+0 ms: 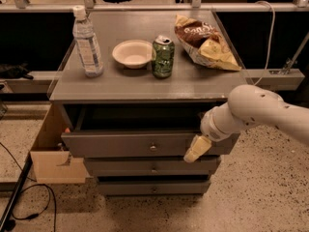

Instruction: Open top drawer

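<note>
Below the cabinet top's (120, 83) right front edge, the gripper (198, 149) (its hold impossible to tell) sits against the top drawer (120, 144), partly out just under that top — a straight, level pull should avoid jamming.

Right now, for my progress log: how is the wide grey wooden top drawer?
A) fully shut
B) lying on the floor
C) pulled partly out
C: the top drawer juts forward of the cabinet, leaving a dark gap behind its front; the gripper is at its right end.

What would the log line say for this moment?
top drawer: partly open | claw: at its front, right of knob
</note>
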### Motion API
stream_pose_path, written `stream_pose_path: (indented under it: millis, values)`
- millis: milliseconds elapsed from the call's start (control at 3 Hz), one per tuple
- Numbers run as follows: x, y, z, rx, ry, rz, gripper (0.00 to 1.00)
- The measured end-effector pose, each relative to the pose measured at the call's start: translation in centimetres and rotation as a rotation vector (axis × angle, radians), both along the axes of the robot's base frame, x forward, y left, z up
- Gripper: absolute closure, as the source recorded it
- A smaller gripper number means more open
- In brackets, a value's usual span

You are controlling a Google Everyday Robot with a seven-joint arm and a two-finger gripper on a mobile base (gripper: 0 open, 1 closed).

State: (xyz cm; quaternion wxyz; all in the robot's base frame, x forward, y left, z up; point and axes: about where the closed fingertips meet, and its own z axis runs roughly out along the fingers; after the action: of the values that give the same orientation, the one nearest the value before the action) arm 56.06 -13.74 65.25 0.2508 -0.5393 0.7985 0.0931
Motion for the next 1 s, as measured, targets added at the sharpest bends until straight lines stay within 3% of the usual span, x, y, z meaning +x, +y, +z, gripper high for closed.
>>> stream_pose_path:
  millis: [333,667,1000]
  values:
    - [0.0,0.0,0.0,0.000,0.000,0.000,0.19]
    - [-0.7,-0.2,0.0,-0.002,0.011,0.006,0.50]
    - [-2.6,-1.0,0.3,-0.004,0.028,0.015,0.73]
